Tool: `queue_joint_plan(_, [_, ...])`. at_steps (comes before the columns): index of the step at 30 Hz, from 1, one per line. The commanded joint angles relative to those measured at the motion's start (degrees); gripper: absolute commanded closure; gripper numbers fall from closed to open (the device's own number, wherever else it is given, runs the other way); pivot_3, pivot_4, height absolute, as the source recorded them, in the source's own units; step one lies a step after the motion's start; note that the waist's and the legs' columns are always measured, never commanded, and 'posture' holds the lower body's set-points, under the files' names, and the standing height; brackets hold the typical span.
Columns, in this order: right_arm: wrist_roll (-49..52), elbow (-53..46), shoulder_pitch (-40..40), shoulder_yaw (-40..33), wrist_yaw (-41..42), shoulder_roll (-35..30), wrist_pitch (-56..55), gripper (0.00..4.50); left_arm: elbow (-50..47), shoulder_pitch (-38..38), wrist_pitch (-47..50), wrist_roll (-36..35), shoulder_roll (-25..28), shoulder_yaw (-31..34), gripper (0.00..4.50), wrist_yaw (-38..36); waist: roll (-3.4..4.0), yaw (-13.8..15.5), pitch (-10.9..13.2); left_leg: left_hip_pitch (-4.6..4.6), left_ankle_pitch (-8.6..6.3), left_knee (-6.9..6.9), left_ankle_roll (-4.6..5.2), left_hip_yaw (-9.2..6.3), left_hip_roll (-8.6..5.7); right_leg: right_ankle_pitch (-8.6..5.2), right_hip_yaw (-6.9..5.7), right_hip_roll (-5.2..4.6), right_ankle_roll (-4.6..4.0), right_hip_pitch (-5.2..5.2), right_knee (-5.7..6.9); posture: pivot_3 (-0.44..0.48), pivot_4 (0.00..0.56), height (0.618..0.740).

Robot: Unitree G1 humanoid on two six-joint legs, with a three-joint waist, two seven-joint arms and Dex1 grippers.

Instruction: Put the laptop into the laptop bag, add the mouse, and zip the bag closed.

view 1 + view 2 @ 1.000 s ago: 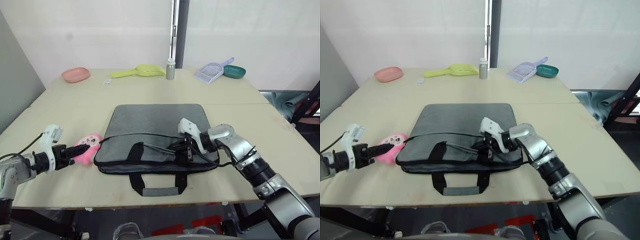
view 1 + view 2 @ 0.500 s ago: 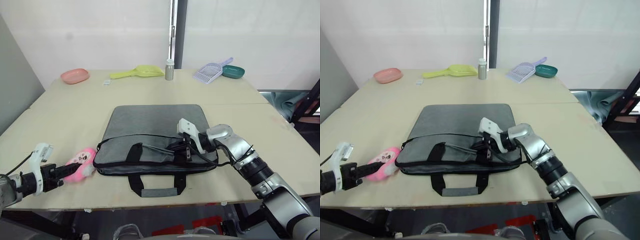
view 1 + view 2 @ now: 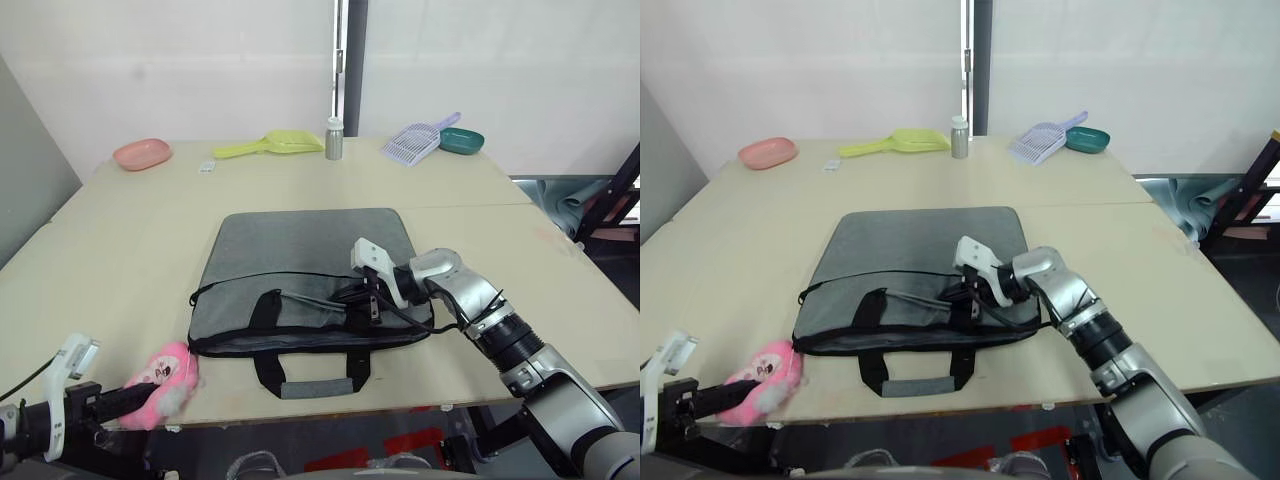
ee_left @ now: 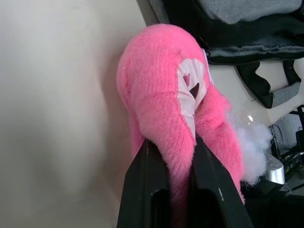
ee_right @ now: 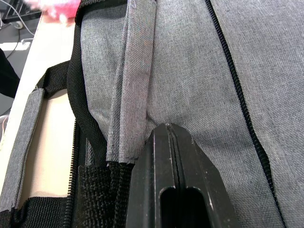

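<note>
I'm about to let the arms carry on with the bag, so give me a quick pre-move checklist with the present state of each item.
1. Left tool free for the task: not ok, it is shut on the pink plush toy, near the table's front edge.
2. Right tool on the laptop bag: ok, shut, tips against the grey fabric by the strap handle.
3. Bag zipped closed: cannot tell.
4. Laptop inside: cannot tell.
5. Mouse inside: cannot tell.
6. Bag lying flat on the table: ok, its lower handle reaches toward the front edge.
</note>
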Motion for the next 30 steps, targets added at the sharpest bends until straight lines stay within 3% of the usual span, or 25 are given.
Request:
queue_joint_plan(1, [-6.35,7.82,3.28,5.39,-2.19,-1.48,5.03,4.50,-1.79,2.37,2.28,0.53,-5.61,-5.91,4.43,4.92,0.16,-0.01,-0.11,0.02,0.00,0.00,0.00,0.05,-0.02,-0.01,0.12,0.06,0.02,-0.01,-0.05,0.000,0.150,0.740])
queue_joint_plan(4, [-6.26,7.40,3.15,5.67,-2.21,-1.26,5.50,4.50,-3.51,0.08,2.96,0.44,-10.08,-8.29,4.43,9.28,0.72,0.09,-0.43,0.03,-0.01,0.00,0.02,0.18,-0.25,-0.02,0.42,-0.01,0.05,0.00,-0.25,0.000,0.150,0.740])
queue_joint_plan(9, [-6.13,5.09,3.48,6.50,-2.03,-0.71,6.86,4.50,-9.90,-4.08,4.49,0.07,-14.42,-15.05,4.43,13.94,0.90,0.74,-0.48,0.04,-0.01,-0.28,0.03,0.16,-0.36,-0.14,0.55,-0.01,0.26,0.01,-0.25,0.000,0.150,0.740])
queue_joint_plan(14, [-6.13,3.33,3.73,7.09,-2.37,-0.07,8.23,4.50,-13.55,-3.87,2.59,4.14,-9.64,-22.93,4.43,13.65,0.86,0.59,-0.49,-0.01,-0.02,-0.30,0.05,-0.18,-0.83,-0.30,0.69,-0.14,0.53,-0.06,-0.40,0.000,0.150,0.740])
queue_joint_plan(22, [-6.79,3.47,2.90,7.17,-1.95,0.45,8.39,4.50,-18.82,-4.30,-0.74,6.67,-4.39,-29.81,4.43,12.18,0.81,0.11,-0.88,-0.05,-0.09,-0.30,0.17,-0.13,-1.43,-0.48,1.39,-0.29,0.79,-0.02,-1.20,0.000,0.150,0.740])
queue_joint_plan(27, [-7.20,3.68,2.31,7.32,-1.39,0.62,8.33,4.50,-21.36,-9.70,3.21,-3.39,-8.71,-26.01,4.43,11.53,0.66,-0.02,-0.87,-0.09,-0.20,-0.30,0.36,-0.10,-1.69,-0.48,1.70,-0.34,0.80,-0.15,-1.20,0.000,0.150,0.740])
queue_joint_plan(30, [-7.47,3.88,1.90,7.29,-0.97,0.50,8.20,4.50,-23.22,-11.22,5.66,-9.29,-8.69,-24.62,4.43,9.24,0.34,-0.13,-0.75,-0.16,-0.19,-0.30,0.37,-0.13,-1.66,-0.45,1.68,-0.27,0.77,-0.45,-1.02,0.000,0.150,0.740])
